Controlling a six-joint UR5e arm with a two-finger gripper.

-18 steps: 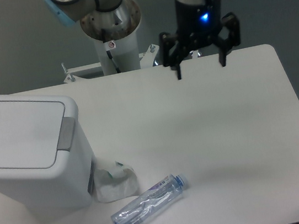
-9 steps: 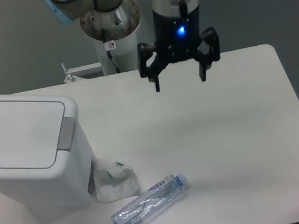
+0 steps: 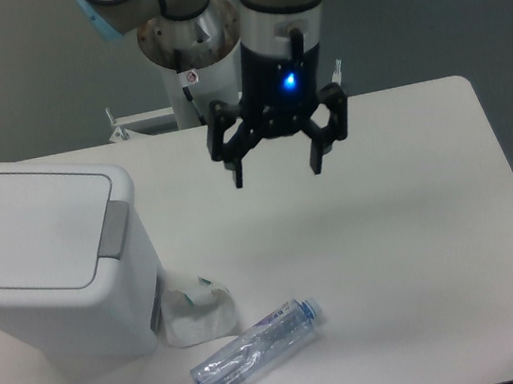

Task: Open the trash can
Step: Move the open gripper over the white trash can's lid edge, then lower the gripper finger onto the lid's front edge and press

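Plainly the trash can (image 3: 52, 264) sits at the table's (image 3: 414, 227) left edge, its flat lid (image 3: 32, 223) shut and the grey push tab (image 3: 115, 229) on the lid's right side. It looks like stiff, smooth plastic, probably light enough to slide if shoved sideways, so the likely way in is a downward press on that tab, not a grasp. A crumpled white bag (image 3: 195, 313) touches its base, with a clear bottle (image 3: 256, 347) just beside that. Well apart, up and right, the gripper (image 3: 275, 163) hangs over bare tabletop, fingers spread wide, holding nothing
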